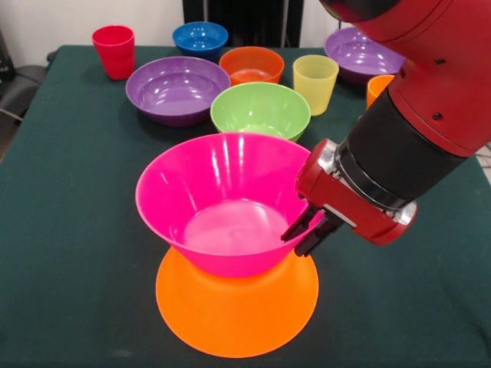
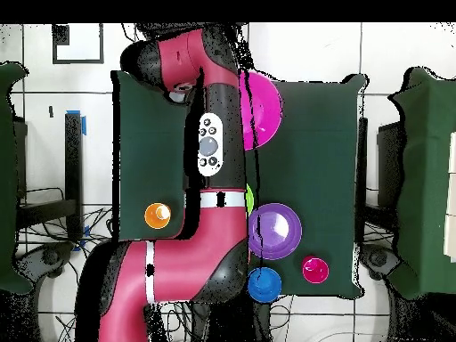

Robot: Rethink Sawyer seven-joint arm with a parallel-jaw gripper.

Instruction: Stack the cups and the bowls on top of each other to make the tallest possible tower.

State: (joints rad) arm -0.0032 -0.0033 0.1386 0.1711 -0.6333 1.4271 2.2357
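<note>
Tower: a large glossy hot pink plastic bowl [image 1: 222,201] sits upright on a large upturned orange plastic bowl [image 1: 237,310], which lies rim down at the near centre of the dark green table [image 1: 69,253]. The pile is two pieces high.
Gripper: the red and black gripper [image 1: 308,233] hangs at the right rim of the pink bowl, its dark fingers pointing down and left. One finger looks to be inside the rim and one outside, close together; whether they actually pinch the wall I cannot tell.
Loose bowls: a medium lime green bowl [image 1: 261,110] stands just behind the pink bowl. A wide purple bowl [image 1: 178,90] is to its left. A small red-orange bowl [image 1: 252,65] and a small blue bowl [image 1: 200,39] stand farther back. A second purple bowl [image 1: 359,55] is at the far right, partly hidden by the arm.
Cups: a red plastic tumbler [image 1: 114,51] stands at the far left, a translucent pale yellow tumbler [image 1: 314,83] right of the green bowl, and an orange tumbler [image 1: 377,88] shows only in part beside the arm.
Overhead view: the arm covers most of the table's middle.
</note>
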